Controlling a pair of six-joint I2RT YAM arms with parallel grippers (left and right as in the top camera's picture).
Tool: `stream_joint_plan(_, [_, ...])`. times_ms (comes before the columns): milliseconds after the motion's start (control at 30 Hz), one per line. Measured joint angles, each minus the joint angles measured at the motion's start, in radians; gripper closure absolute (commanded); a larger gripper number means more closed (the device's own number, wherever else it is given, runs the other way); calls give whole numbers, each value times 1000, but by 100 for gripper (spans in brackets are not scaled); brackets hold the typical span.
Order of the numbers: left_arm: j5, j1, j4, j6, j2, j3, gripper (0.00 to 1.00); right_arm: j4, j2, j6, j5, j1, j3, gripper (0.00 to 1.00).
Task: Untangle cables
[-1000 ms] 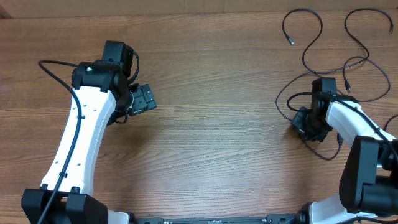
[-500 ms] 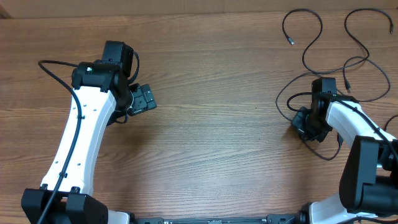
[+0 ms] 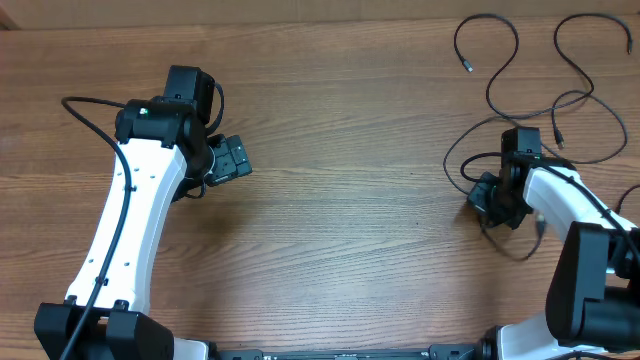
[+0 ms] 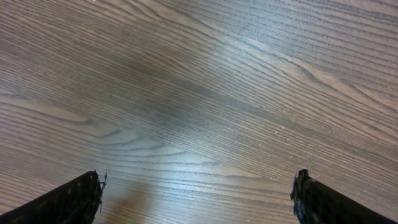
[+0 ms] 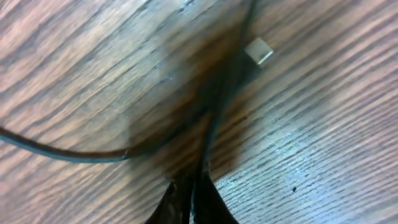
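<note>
1. Cables: thin black flexible cables [image 3: 516, 40] with small plug ends lie in loose curves on the far right part of the brown wood-grain table [image 3: 350, 250]. Some loops reach toward the far edge and others curl around the right arm's wrist.
2. The black two-finger right gripper [image 3: 487, 198] sits low over the wood among those curves. In its wrist view the fingertips [image 5: 217, 210] are clenched together, pinching one strand [image 5: 214, 118] that runs up from between them.
3. A small silver-tipped plug [image 5: 258, 51] lies on the wood just beside that strand, and a second strand curves off to the left.
4. The black left gripper [image 3: 232, 160] hangs well apart on the left side. Its jaws are spread wide and grasp nothing, with only bare wood between them.
</note>
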Motion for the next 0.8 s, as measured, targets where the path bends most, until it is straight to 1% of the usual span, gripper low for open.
stream_joint_plan(100, [0, 0, 0, 0, 0, 0, 1, -23, 0, 0, 1, 2, 5, 96])
stream_joint_plan(300, [0, 0, 0, 0, 0, 0, 1, -145, 2, -1, 9, 2, 44, 96])
stream_joint_plan(567, [0, 0, 0, 0, 0, 0, 0, -293, 0, 0, 13, 2, 212, 96])
stream_joint_plan(800, [0, 0, 1, 0, 0, 0, 1, -416, -28, 0, 8, 2, 225, 96])
